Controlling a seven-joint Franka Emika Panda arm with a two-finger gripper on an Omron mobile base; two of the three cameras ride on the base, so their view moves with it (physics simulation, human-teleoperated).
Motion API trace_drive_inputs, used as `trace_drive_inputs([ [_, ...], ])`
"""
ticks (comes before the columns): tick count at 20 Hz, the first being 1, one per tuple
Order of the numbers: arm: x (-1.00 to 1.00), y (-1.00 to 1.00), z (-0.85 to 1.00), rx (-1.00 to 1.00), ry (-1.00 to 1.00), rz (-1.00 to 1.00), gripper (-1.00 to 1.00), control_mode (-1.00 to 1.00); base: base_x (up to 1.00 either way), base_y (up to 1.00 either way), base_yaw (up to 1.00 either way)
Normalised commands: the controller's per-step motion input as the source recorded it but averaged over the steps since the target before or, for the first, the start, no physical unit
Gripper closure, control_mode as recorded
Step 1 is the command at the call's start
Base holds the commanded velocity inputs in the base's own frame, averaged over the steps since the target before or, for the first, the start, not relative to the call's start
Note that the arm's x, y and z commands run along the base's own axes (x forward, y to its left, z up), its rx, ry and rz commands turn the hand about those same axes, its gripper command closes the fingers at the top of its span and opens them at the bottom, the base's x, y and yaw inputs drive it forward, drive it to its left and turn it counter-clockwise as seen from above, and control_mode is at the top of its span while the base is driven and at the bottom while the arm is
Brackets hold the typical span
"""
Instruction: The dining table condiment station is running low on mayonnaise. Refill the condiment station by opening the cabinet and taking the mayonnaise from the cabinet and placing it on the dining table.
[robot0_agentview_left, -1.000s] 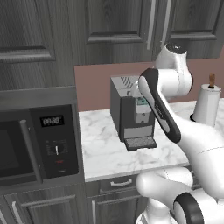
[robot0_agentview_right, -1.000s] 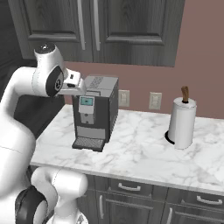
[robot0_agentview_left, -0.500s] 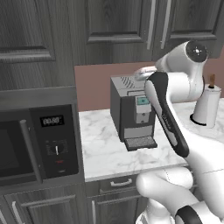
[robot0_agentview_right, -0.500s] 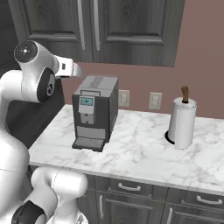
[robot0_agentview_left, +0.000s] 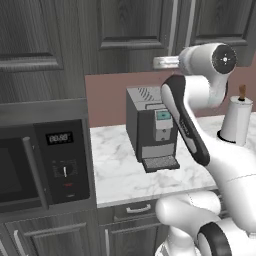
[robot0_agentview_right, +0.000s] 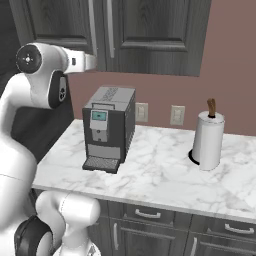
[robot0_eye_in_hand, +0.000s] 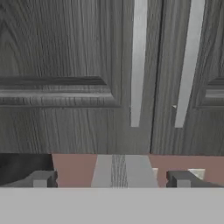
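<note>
Spread gripper (robot0_eye_in_hand: 111, 179) faces the closed cabinet (robot0_eye_in_hand: 65, 65), its two handles (robot0_eye_in_hand: 138, 61) just above; rising off-centre, the fingers could straddle the wrong bar

Two cameras sit high behind the arm, one off to each side of the hand, both looking forward over the marble counter (robot0_agentview_left: 130, 175) toward the dark cabinet (robot0_agentview_left: 135, 30) on the wall. Both take in the same coffee machine (robot0_agentview_left: 150, 127) below the hand, the paper towel roll (robot0_agentview_right: 207, 140) off to its right and the cabinet doors just ahead of it. The third camera rides on the hand, close to the cabinet (robot0_eye_in_hand: 61, 65) and facing it squarely; its two bar handles (robot0_eye_in_hand: 138, 61) stand straight ahead, and the top of the coffee machine (robot0_eye_in_hand: 123, 170) lies below between the fingertips (robot0_eye_in_hand: 43, 178).
</note>
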Motion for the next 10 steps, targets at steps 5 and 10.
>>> trace_drive_inputs([
  [5, 0.63, -0.16, 0.70, 0.00, -0.06, -0.07, -1.00, -1.00, 0.00, 0.00, 0.00],
  [10, 0.30, -0.11, 0.25, 0.00, -0.04, 0.00, -1.00, -1.00, 0.00, 0.00, 0.00],
])
